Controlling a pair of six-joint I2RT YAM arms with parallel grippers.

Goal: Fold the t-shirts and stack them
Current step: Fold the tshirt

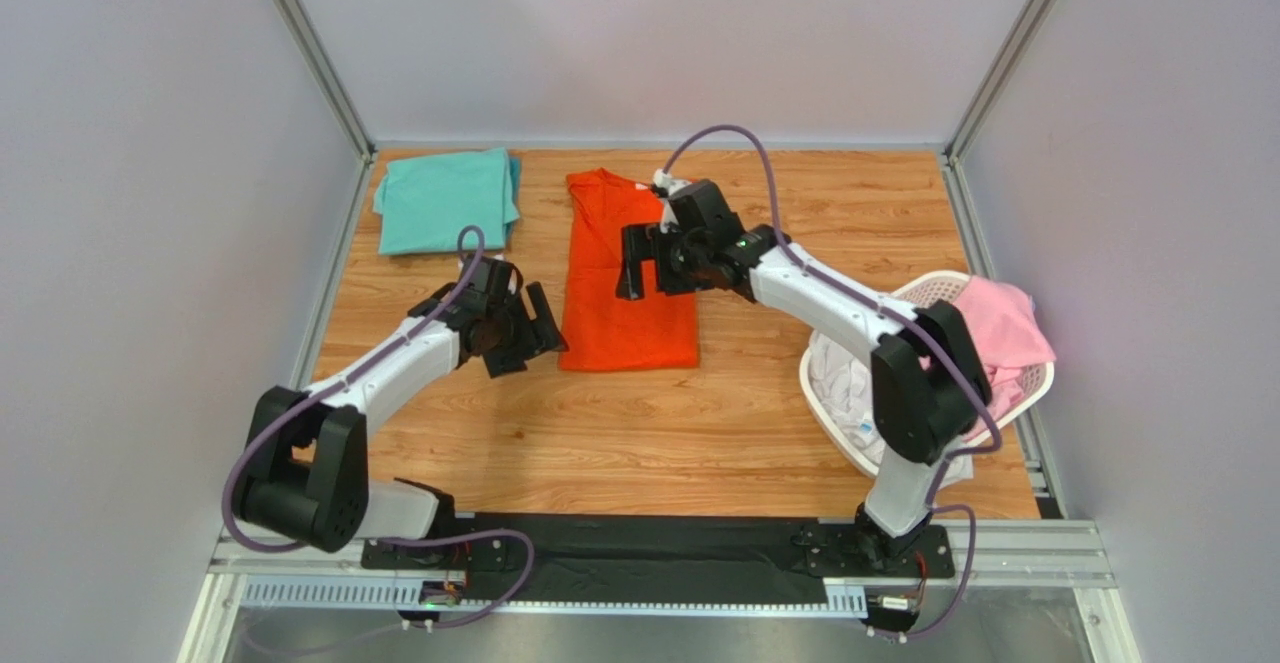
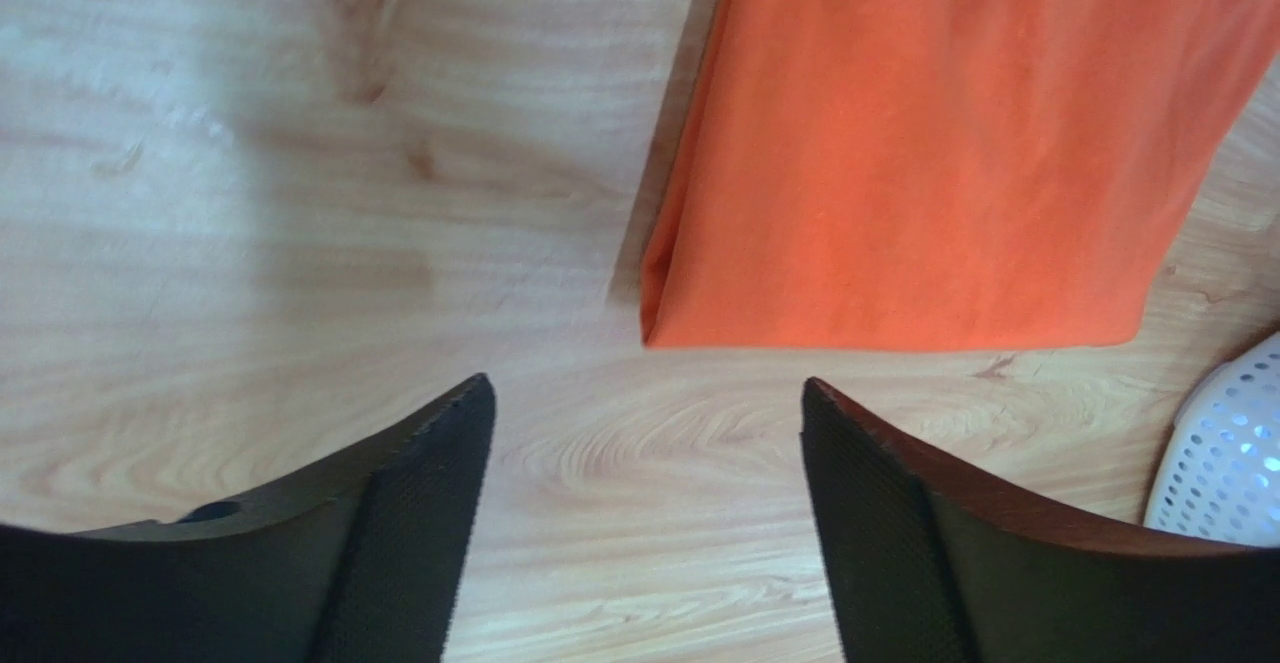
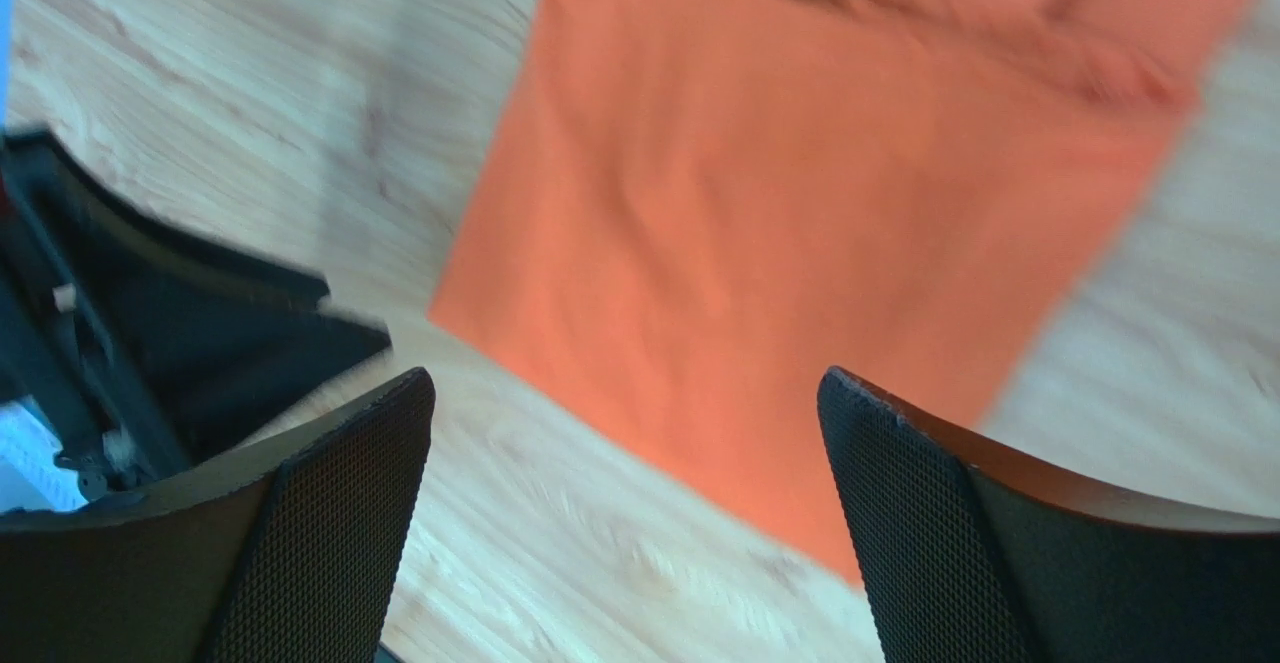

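I'm holding my left gripper (image 1: 529, 330) spread wide with nothing in it, hovering over the wooden table (image 1: 676, 438) just off the near-left corner of the bright orange-red cloth t-shirt (image 1: 639, 326). My left wrist view is showing that corner lying flat just ahead of my fingertips (image 2: 458, 438), not touching them.

Going from the left: the teal-green cloth t-shirt (image 1: 445, 200) is sitting at the far-left corner as a neat folded square, so I'm counting that one done. Next to it, the orange-red shirt is lying as a long narrow rectangle, collar at the far end. I'm judging it half folded, with the crosswise folds to come.

My right gripper (image 1: 639, 261) is hanging over the middle of that shirt, jaws also wide apart and gripping nothing.

On the right, the white perforated plastic basket (image 1: 819, 378) is holding a crumpled pale pink cloth shirt (image 1: 1004, 326) spilling over its rim and some white cloth (image 1: 860, 393) beneath. Neither is folded, and nothing is stacked on the teal shirt yet, so most of the job is waiting.
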